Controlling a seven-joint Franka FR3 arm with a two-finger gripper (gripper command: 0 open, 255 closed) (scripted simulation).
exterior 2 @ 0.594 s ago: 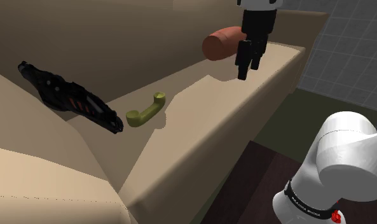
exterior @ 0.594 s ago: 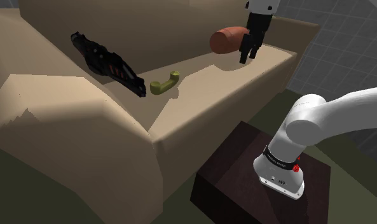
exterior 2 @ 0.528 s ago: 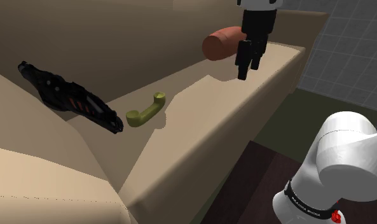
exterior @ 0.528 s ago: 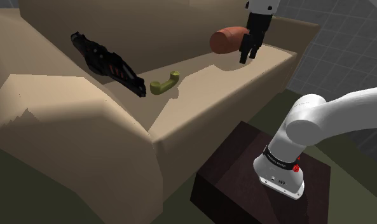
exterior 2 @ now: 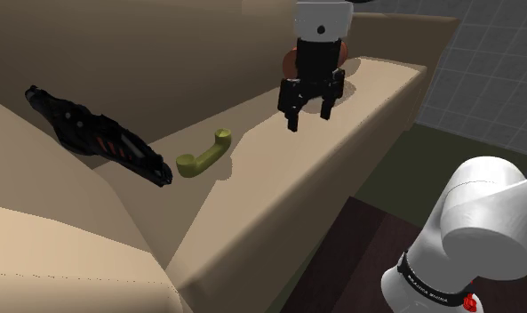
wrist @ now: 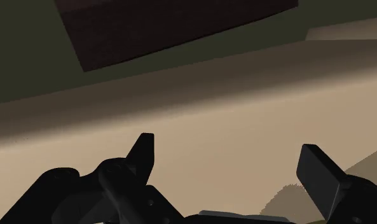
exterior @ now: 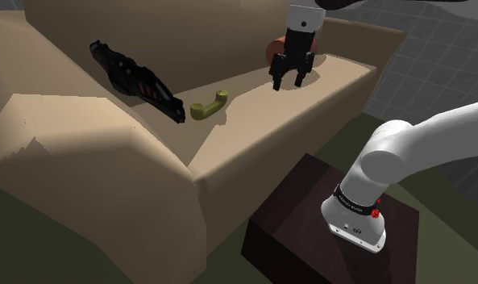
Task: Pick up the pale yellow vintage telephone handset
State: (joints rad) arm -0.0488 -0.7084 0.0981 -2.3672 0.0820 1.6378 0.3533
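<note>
The beige sofa looks matt, the handset smooth, the arm glossy.

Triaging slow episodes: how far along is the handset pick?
Done: nothing grasped; the yellow-green handset lies untouched on the sofa seat. In hand: the gripper hovers open above the seat, to the handset's right in the shoulder view. Left: move over the handset, descend, close, lift.

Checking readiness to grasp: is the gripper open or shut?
Open: the gripper shows its fingers apart in the wrist view, bare sofa between them.
</note>
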